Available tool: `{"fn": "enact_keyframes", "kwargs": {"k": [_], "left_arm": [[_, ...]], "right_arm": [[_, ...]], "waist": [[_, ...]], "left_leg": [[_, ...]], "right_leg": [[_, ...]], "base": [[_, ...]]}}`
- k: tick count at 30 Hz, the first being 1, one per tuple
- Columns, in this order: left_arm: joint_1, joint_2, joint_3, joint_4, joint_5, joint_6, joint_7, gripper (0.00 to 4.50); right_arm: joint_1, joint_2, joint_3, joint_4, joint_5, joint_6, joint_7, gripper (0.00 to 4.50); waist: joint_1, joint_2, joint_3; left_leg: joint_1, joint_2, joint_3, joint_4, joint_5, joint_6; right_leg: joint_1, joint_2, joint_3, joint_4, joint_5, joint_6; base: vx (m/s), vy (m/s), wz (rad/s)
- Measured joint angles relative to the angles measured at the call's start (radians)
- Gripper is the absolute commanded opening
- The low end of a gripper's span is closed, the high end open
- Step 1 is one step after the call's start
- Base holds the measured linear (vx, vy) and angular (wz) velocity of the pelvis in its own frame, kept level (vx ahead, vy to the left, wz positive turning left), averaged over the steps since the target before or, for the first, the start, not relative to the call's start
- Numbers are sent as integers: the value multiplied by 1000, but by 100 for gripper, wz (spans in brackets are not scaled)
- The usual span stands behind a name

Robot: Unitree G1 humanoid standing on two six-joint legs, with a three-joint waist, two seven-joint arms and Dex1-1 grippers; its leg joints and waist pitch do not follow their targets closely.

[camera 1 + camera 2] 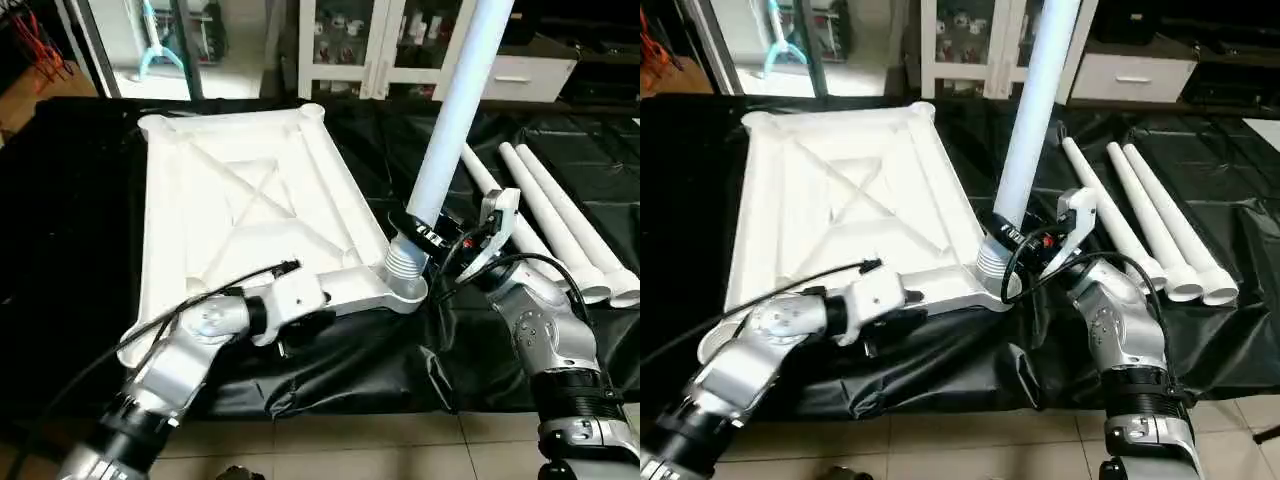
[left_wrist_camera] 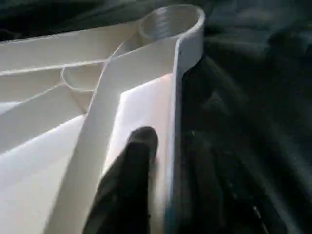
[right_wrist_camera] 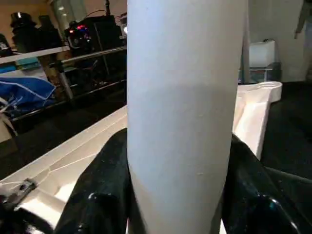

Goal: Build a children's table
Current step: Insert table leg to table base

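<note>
Tabletop (image 1: 235, 205) lies underside up on the black sheet (image 1: 60, 250), X ribs showing. One leg (image 1: 450, 120) stands upright, threaded end at the near right corner socket (image 1: 405, 275), apparently partly seated; can't tell how deep. Right gripper (image 1: 425, 232) is clamped around that leg just above the threads, a black finger on each side in the right wrist view. Left gripper (image 2: 161, 161) sits at the tabletop's near edge rim: one finger (image 2: 129, 175) inside on the white plastic, the other outside over the sheet; whether it's pinching or slack I can't tell. Three spare legs (image 1: 1160, 225) lie side by side on the sheet, to the right. Risks: if the left isn't pinning the rim, torque from the right could spin or slide the whole top on the slick sheet; a tilted leg could cross-thread; releasing early could let the tall leg topple. No readable brands, labels or text anywhere.
</note>
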Motion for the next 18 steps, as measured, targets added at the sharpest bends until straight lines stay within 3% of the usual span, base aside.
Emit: {"fn": "enact_keyframes", "kwargs": {"k": [3, 6, 10, 14, 18], "left_arm": [[-18, -34, 97, -41, -130, 71, -7, 170], [-152, -57, 282, -16, -240, 141, 67, 170], [-259, -103, 398, 30, -328, 195, 169, 170], [-381, -110, 421, 80, -283, 228, 304, 170], [-414, -128, 396, 80, -236, 253, 355, 170]], "right_arm": [[0, -1, 4, -4, -16, -32, -3, 186], [-1, -3, 35, -23, -57, -81, -2, 186], [-3, -8, 35, -28, -76, -100, -8, 186], [-7, -2, 59, -37, -86, -104, -5, 186], [-6, -13, 102, -37, -137, -134, 1, 186]], "waist": [[3, 0, 0], [2, 0, 0], [3, -2, 1], [4, -2, 2], [6, -3, 2]], "left_leg": [[-2, 1, 1, 0, 2, 3], [-7, 3, 1, 1, 4, 4], [-9, 4, 1, 3, 4, 5], [-10, 4, 0, 5, 5, 7], [-10, 4, 0, 7, 5, 7]], "right_leg": [[-1, 1, -1, -1, 0, 0], [-6, 2, -3, 1, 0, 0], [-6, 2, -3, 1, 0, 0], [-5, 1, -4, 3, 0, 0], [-4, 0, -4, 3, 1, 0]], "base": [[0, 0, 0], [0, 0, 0], [0, 0, 0], [0, 0, 0], [0, 0, 0]]}}
